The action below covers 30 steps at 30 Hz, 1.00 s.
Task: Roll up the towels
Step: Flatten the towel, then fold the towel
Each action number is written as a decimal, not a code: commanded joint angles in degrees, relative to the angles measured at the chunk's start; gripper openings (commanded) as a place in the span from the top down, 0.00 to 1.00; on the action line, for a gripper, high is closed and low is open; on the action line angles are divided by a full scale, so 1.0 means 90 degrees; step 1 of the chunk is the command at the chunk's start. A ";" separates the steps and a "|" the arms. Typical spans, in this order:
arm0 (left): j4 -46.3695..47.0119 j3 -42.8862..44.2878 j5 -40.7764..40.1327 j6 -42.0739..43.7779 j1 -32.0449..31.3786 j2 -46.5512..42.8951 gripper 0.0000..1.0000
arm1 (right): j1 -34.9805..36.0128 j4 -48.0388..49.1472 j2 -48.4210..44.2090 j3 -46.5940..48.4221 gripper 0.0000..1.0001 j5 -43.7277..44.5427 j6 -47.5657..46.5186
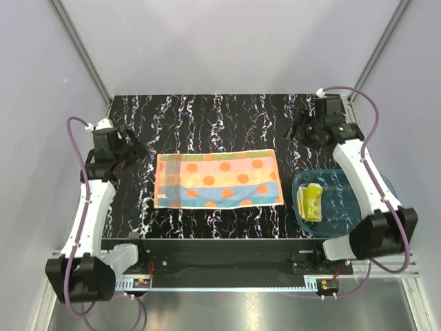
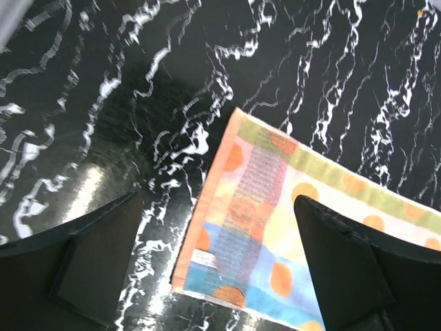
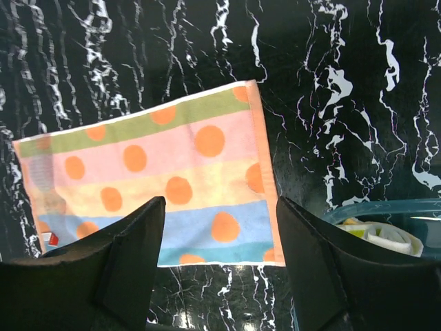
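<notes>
Towels first: the spotted towel (image 1: 218, 180) lies spread flat on the black marbled worktop (image 1: 207, 117), unrolled, between the two hands and nearer the arm bases than either of them. It shows bands of green, pink, yellow and blue with orange dots.

The left hand (image 1: 136, 147) hangs above bare worktop just off the towel's left end, apart from the cloth. In the left wrist view its two dark fingers (image 2: 96, 252) stand far apart with nothing between them; the towel's corner with a small sewn label sits below and toward the inner finger.

The right hand (image 1: 295, 129) hovers beyond the towel's far right corner, also clear of it. Its fingers (image 3: 124, 255) are spread wide and empty, and the towel fills the space seen between and past them in the right wrist view.

The yellow towel (image 1: 311, 201) rests as a rolled bundle inside the translucent blue tray (image 1: 344, 203), which stands on the worktop close to the right end of the spotted towel, on the base side of the right hand and partly under the right forearm.
</notes>
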 commanded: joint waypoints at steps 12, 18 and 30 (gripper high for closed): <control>-0.0934 -0.1381 0.0415 -0.1489 0.0047 -0.0904 0.01 | -0.0025 0.0825 -0.1231 -0.1231 0.26 -0.0755 0.0183; -0.1015 -0.1919 0.0434 -0.1840 -0.0129 -0.0406 0.03 | -0.0025 0.0806 -0.1124 -0.1221 0.24 -0.0961 0.0203; -0.0712 -0.2495 -0.0122 -0.2905 -0.0832 0.0355 0.09 | -0.0025 0.0620 -0.0919 -0.1367 0.24 -0.0609 0.0027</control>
